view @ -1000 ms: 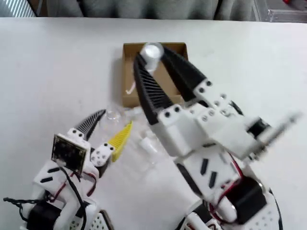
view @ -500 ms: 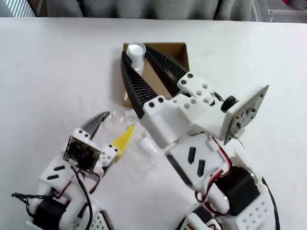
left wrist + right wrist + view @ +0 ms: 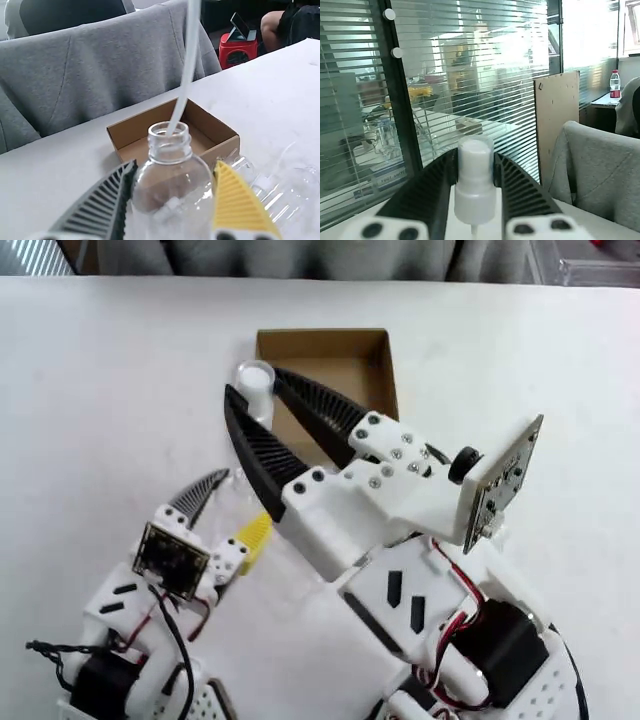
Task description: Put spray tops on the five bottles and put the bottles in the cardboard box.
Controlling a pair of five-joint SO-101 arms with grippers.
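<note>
Left gripper [image 3: 175, 167]: holds a clear bottle [image 3: 170, 187].
Right gripper [image 3: 475, 156]: holds a spray top [image 3: 475, 192], its tube in the bottle neck.
Cardboard box [image 3: 125, 136]: no bottle seen inside; top not on yet.

Bottle: clear plastic bottle [image 3: 170, 172], upright, uncapped
Spray top: white plastic spray top [image 3: 475, 187], its tube in the bottle's neck
Box: brown cardboard box [image 3: 335, 360], open, behind the bottle

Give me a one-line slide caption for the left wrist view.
Left gripper holds a clear bottle upright as the spray top's tube hangs into its neck, cardboard box behind.
</note>
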